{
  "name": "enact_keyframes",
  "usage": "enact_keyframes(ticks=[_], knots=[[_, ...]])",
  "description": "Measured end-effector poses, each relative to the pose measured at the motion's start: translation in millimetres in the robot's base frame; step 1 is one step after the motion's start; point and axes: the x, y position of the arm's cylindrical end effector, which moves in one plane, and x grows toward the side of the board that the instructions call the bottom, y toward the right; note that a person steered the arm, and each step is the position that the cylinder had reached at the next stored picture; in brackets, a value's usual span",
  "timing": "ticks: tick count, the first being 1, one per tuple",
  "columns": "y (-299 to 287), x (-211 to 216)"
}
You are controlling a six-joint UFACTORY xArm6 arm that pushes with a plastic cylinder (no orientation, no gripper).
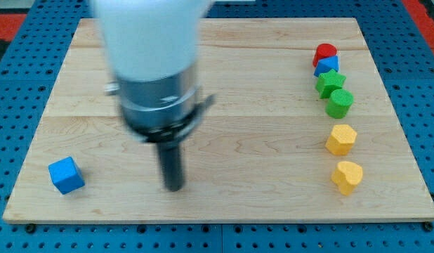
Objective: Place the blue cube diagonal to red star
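At the near left sits the blue cube [66,175], my tip [174,187] (a bare rod, no claw) well right; a careless shove could slide it off the board [224,63].

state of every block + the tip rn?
blue cube: alone, lower left, untouched
my tip: right of blue cube, apart
red block: top of right column
blue block: touching red
green star: under blue
green block: touching star
yellow hexagon: separate
yellow block: lowest, separate
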Motion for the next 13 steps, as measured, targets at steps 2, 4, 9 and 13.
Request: enact_keyframes(ticks=[2, 4, 9, 13], knots=[[-157.7, -15.1], [-171.3, -52.1], [-129.8, -153.6], [-20.4, -228.1]])
